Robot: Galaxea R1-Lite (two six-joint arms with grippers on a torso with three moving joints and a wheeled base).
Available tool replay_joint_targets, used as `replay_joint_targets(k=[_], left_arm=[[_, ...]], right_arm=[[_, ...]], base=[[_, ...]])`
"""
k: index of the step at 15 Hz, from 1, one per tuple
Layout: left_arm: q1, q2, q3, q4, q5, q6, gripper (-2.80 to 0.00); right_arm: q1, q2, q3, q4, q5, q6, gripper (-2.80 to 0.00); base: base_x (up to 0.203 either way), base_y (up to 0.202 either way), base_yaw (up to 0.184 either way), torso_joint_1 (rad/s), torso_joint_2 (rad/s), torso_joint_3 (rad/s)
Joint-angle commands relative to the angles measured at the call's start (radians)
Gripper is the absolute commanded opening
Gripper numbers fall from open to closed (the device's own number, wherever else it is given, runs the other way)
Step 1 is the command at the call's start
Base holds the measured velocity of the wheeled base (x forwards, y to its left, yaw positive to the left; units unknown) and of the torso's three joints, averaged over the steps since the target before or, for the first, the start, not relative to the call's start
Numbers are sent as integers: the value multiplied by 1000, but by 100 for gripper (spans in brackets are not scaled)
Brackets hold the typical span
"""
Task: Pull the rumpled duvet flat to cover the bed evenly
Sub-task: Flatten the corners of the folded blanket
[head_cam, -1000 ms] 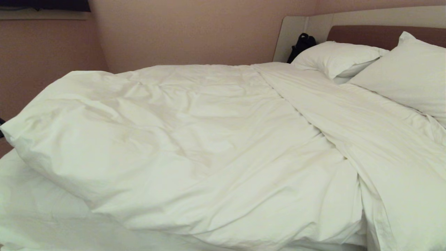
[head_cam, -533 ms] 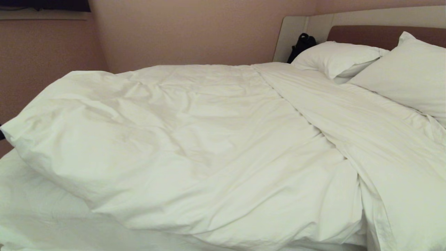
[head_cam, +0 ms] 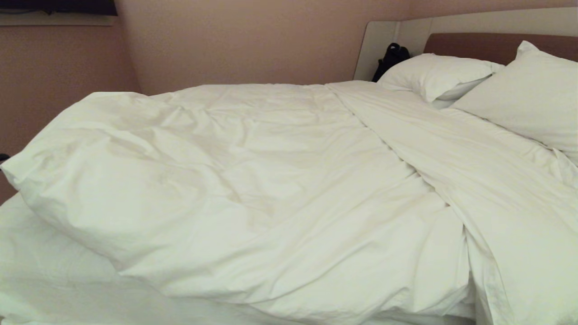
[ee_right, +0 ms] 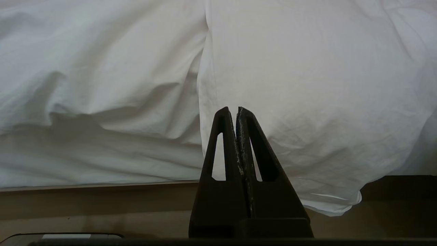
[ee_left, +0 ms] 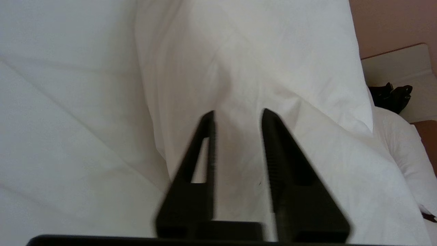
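A double bed (head_cam: pixel 45 271) fills the room. Its puffy white duvet (head_cam: pixel 253 194) lies rumpled across the bed. Two pillows (head_cam: pixel 438 74) rest by the headboard. The left gripper (ee_left: pixel 238 114) hovers spread above duvet folds; the right gripper (ee_right: pixel 232 110), pressed together, hangs beside the bed's edge.

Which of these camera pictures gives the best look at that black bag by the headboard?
The head view: the black bag sits in the corner between the headboard and a pillow, its shape clear though partly hidden. The left wrist view catches it only as a dark patch at the picture's edge. The right wrist view misses it.
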Motion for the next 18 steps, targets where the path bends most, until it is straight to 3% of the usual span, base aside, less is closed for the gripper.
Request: replay_joint_targets(k=[1, 11, 18], left_arm=[[3, 4, -2, -14, 4, -5, 0], [-5, 67, -2, -18, 6, 0, 0], [-116, 158, 0, -18, 26, -8, 0]], right_arm=[[0, 0, 0, -1, 0, 0, -280], [0, 0, 0, -1, 0, 0, -280], [1, 0, 0, -1, 0, 0, -280]], base=[[0, 0, 0, 0, 0, 0], [0, 0, 0, 0, 0, 0], [0, 0, 0, 0, 0, 0]])
